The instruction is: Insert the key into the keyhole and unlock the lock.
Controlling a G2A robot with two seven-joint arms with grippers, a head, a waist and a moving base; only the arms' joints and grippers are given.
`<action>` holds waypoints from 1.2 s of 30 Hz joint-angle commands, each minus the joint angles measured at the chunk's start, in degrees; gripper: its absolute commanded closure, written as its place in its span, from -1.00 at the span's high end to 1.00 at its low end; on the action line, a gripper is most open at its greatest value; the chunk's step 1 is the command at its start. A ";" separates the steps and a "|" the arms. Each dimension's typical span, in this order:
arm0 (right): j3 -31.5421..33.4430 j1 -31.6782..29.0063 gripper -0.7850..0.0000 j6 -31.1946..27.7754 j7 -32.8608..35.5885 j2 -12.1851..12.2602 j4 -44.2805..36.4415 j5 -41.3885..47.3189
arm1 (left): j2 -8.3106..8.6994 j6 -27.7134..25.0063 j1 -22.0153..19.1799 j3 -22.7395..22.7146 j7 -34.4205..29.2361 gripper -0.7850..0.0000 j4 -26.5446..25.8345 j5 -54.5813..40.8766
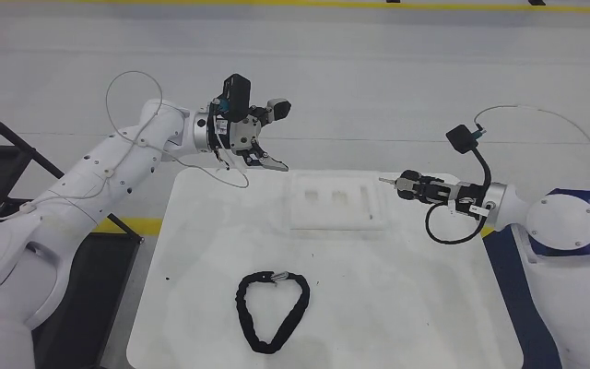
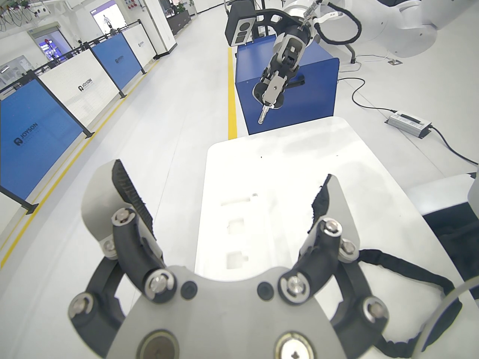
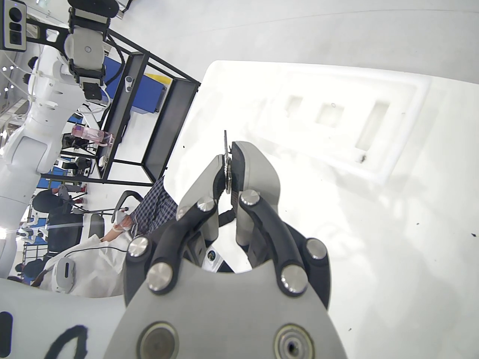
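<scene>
A black fabric-covered chain lock (image 1: pixel 271 308) lies in a loop near the table's front, its metal lock body (image 1: pixel 270 276) at the top of the loop. My right gripper (image 1: pixel 398 183) hovers at the table's right side, shut on a small silver key (image 3: pixel 226 161) whose blade (image 2: pixel 263 115) points toward the foam tray. My left gripper (image 1: pixel 273 136) is open and empty, raised above the table's back left corner. The chain lock (image 2: pixel 411 272) lies well away from the left gripper (image 2: pixel 224 188).
A white foam tray (image 1: pixel 336 205) with several rectangular recesses sits at the back centre of the white table (image 1: pixel 415 304). A black rack (image 3: pixel 149 113) stands off the table's left side. A blue cabinet (image 2: pixel 288 87) stands beyond the right end.
</scene>
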 commanded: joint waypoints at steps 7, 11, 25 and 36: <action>0.00 0.00 -1.00 0.01 0.00 0.00 0.01 0.00 | 0.00 0.00 0.00 0.00 0.00 1.00 0.00 0.00; 0.00 0.00 -1.00 0.01 0.00 0.00 0.01 0.00 | 0.03 0.85 0.33 -0.18 -0.62 1.00 -0.09 -0.01; 0.00 0.00 -1.00 0.01 0.00 0.00 0.01 0.00 | 3.39 3.19 16.16 -1.97 3.67 1.00 -2.70 10.60; 0.00 0.00 -1.00 0.01 0.00 0.00 0.01 0.00 | 1.45 0.00 21.59 0.00 2.72 1.00 -0.41 23.92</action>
